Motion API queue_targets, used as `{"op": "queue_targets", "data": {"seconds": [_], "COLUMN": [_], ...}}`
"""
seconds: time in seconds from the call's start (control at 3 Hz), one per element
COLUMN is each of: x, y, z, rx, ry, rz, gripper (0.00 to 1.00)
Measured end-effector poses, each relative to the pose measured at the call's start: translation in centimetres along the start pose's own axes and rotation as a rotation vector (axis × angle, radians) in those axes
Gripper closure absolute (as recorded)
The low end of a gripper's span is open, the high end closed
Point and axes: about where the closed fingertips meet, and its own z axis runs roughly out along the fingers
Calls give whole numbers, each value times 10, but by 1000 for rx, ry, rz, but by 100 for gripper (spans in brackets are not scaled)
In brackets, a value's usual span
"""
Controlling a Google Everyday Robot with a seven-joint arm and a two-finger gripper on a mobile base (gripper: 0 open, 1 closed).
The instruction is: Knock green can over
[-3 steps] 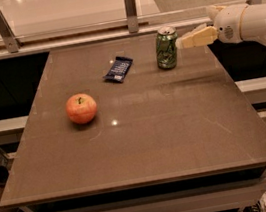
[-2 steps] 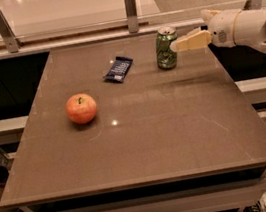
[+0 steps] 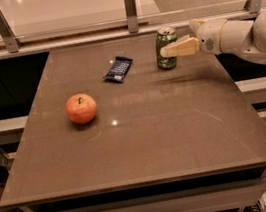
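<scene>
Green can stands upright near the desk's far edge, long axis vertical. Gripper reaches in from the can's right at about mid-height, its tip overlapping the can's side. Contact looks likely but isn't certain. Open or closed: cannot tell. A leftward push should tip it.

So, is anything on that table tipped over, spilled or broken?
Nothing stands out. The green can stands upright near the table's far edge, the gripper at its upper half on the side away from the dark blue packet. That packet lies flat, the apple looks whole, and no spill shows.
</scene>
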Motion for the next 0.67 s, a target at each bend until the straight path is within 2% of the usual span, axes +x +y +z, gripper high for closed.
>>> {"op": "queue_targets", "data": {"seconds": [0.33,0.67], "x": [13,17], "y": [4,10], "z": [11,20], "rx": [-17,-38], "ry": [-20,-40], "rz": [33,33], "gripper": [0,17]}}
